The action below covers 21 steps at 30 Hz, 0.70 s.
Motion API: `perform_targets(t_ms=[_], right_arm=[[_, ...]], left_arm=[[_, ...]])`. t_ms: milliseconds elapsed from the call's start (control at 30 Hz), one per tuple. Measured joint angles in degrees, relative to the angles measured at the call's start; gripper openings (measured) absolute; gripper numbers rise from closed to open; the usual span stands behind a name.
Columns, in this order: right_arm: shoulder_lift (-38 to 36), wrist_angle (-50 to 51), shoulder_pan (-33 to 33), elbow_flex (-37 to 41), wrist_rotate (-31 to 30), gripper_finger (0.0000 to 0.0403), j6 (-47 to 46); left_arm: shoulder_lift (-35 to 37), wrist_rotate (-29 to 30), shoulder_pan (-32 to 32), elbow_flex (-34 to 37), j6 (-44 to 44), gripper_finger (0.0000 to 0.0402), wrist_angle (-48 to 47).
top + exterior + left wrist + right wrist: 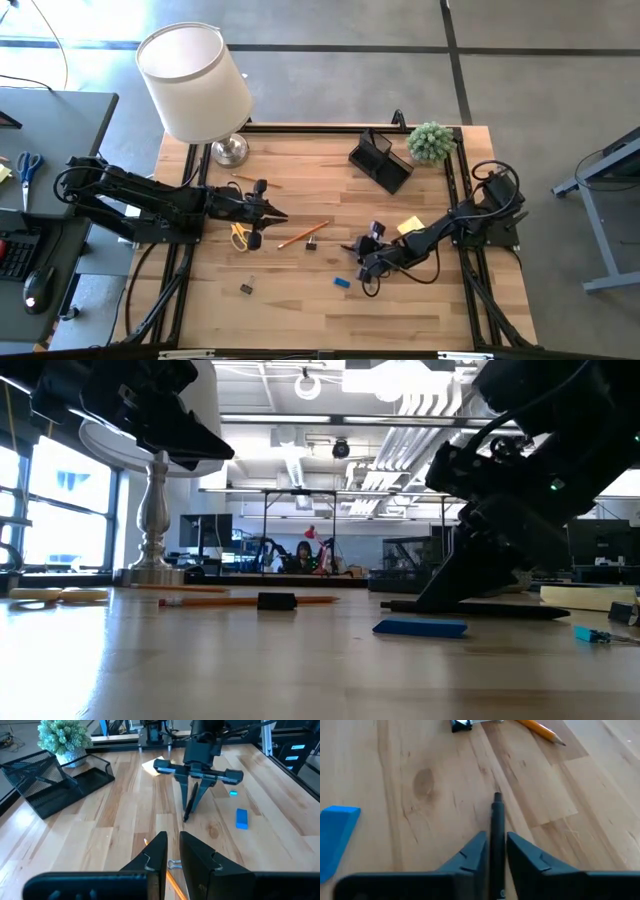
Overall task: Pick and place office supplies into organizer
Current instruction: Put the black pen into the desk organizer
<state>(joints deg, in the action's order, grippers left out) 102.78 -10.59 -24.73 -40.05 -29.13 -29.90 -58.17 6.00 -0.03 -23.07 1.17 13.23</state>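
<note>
The dark pen (496, 827) lies on the table in the middle right area, near the blue eraser (342, 283), and the right gripper (496, 851) has its two fingers closed narrow around it, tip pointing down to the wood. I think the grip is near one end, so the pen could turn or slip out when it is lifted, or catch on the mesh wall at the organizer (380, 160). The organizer stands well apart at the far edge beside the small green plant (431, 141) and seems to hold nothing yet; the left gripper (172, 857), fingers nearly together and holding nothing, waits above the orange pencil (303, 234).
</note>
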Motion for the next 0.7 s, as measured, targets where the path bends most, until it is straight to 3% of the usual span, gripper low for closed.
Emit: perform_targets(t_ms=[133,333,433,600,700], right_arm=[[-0.09,0.03,0.00,-0.04,0.91,0.0014,2.24],[0.04,-1.79,1.24,0.06,0.42,0.0029,2.43],[-0.97,-4.96,2.24,0.15,-4.83,0.0018,6.91],[-7.61,-14.06,6.73,0.15,-20.57,0.0013,24.57],[-12.03,-25.46,11.72,0.60,-22.11,0.0022,38.61]], left_arm=[[0.00,0.00,-0.01,0.00,-0.02,0.0040,0.00],[0.00,0.00,0.00,0.00,-0.11,0.0040,-0.05],[0.00,0.00,0.01,0.00,-0.09,0.0040,-0.13],[0.00,0.00,-0.01,0.00,0.02,0.0040,0.15],[0.00,0.00,0.02,0.00,0.38,0.0040,0.22]])
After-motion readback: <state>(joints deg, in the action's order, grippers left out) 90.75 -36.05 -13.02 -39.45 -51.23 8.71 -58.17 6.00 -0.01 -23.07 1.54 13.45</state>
